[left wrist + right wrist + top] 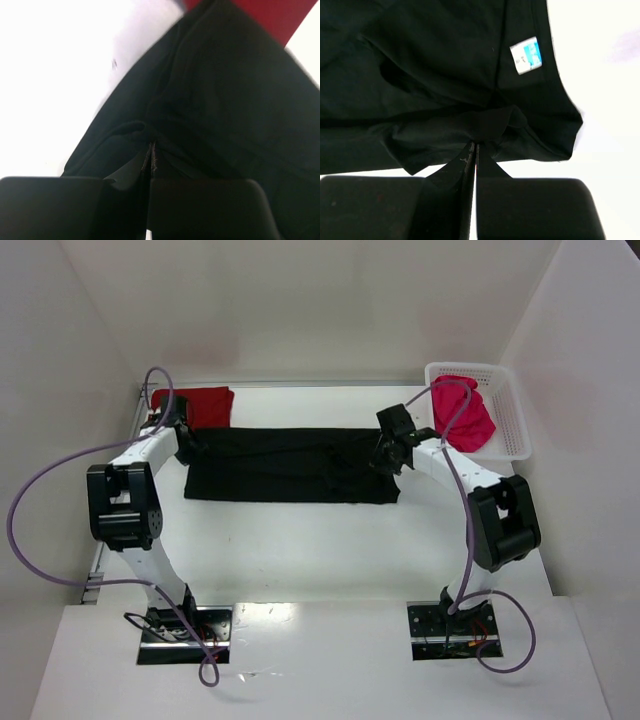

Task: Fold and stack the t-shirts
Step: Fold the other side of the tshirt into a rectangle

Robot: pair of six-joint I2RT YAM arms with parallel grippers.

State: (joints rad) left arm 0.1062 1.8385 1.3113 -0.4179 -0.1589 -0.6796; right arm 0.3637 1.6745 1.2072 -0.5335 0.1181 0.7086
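Observation:
The black t-shirt lies spread in a long folded band across the table. My left gripper is shut on its left end; in the left wrist view the shut fingertips pinch black cloth. My right gripper is shut on its right end, pinching a bunched fold near the collar with a blue label. The dark red t-shirt lies folded at the back left, and its edge shows in the left wrist view. The pink-red t-shirt lies crumpled in the basket.
A white mesh basket stands at the back right of the table. White walls enclose the table on three sides. Purple cables loop from both arms. The arm bases are bolted at the near edge.

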